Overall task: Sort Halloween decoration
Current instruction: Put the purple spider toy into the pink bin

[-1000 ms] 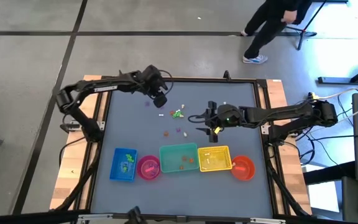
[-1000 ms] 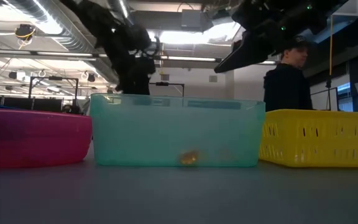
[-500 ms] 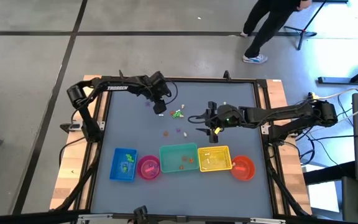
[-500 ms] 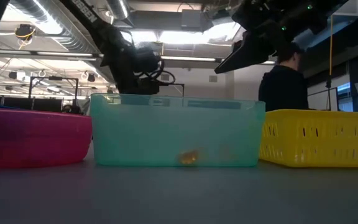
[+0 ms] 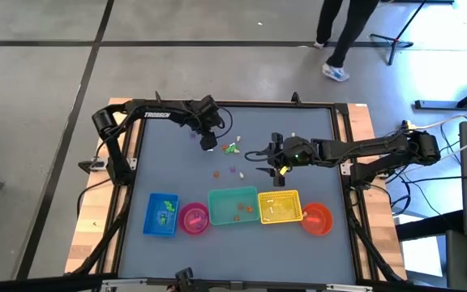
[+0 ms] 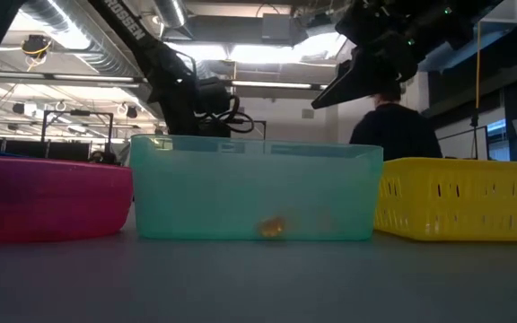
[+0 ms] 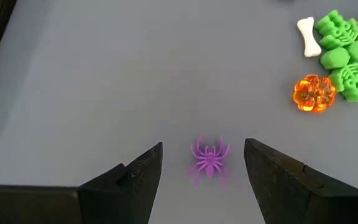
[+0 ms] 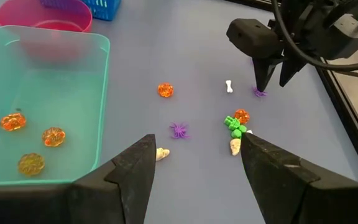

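A: Table (image 5: 160,174) first. Grey top, wood frame, centre of the high view. Five bins in a row along its lower edge: blue basket (image 5: 161,214), pink bowl (image 5: 194,218), teal tub (image 5: 233,206), yellow basket (image 5: 279,207), orange bowl (image 5: 317,219).

B: And the arms?

A: Left arm reaches in from the upper left. Left gripper (image 7: 204,163) hangs over a purple spider (image 7: 209,155), fingers spread, one either side, nothing held. Right gripper (image 8: 194,160) waits centre-right of the table, just above the yellow basket, fingers also apart and empty.

B: So which step?

A: Looks like the pick on that spider. Not gripped yet. I'd judge the next move is a straight drop and a pinch; the thing is flat and thin, so the fingertips must get right down to the tabletop.

B: Where's the rest of the decoration?

A: Loose trinkets mid-table. From the left wrist view, upper right: green skeletons (image 7: 340,55), white bone (image 7: 307,36), orange pumpkin (image 7: 314,93), bunched close. From the right wrist view, a second spider (image 8: 179,130) and a lone pumpkin (image 8: 165,90) lie apart. Three pumpkins (image 8: 32,142) already sit in the teal tub.

B: The room?

A: Concrete floor with dark seams. A person (image 5: 340,36) walks past at the top right. Low view shows ceiling ducts and strip lights.
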Robot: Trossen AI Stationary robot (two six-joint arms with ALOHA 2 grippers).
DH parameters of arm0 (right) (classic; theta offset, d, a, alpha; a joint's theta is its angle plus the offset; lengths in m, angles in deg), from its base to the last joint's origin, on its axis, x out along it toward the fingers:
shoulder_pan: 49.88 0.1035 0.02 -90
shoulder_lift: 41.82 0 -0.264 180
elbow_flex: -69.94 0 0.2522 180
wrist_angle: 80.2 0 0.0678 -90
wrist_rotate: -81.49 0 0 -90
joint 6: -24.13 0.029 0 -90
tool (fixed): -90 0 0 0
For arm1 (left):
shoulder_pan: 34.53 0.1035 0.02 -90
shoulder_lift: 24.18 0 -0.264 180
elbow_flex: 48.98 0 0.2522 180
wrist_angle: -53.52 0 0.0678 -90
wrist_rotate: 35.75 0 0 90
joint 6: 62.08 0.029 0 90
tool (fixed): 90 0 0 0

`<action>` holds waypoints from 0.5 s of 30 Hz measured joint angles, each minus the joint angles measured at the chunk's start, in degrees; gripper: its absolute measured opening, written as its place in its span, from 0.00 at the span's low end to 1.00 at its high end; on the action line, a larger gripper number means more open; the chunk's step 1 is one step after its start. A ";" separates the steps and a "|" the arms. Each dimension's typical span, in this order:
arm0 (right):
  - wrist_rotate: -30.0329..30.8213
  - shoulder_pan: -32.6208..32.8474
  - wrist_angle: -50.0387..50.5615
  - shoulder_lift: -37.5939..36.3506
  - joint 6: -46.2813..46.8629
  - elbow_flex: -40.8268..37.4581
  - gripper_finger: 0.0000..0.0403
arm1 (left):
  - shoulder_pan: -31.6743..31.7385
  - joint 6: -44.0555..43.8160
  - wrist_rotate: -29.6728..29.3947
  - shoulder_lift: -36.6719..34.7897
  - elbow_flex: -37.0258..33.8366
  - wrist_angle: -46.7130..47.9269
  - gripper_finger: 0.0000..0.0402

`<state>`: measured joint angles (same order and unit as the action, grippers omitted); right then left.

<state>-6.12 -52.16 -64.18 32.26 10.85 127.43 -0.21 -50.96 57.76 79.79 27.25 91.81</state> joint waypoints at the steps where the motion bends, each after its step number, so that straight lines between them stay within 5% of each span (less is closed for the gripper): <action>1: -0.01 0.00 0.02 0.00 0.00 0.00 0.58 | -0.05 -0.02 0.00 0.26 0.02 -0.13 0.52; 15: -0.04 0.00 1.15 0.02 0.00 0.00 0.58 | -0.17 -0.41 -0.08 4.39 0.21 0.46 0.52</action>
<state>-6.16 -52.16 -63.02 32.28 10.85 127.42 -0.38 -51.37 57.68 84.18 27.46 92.27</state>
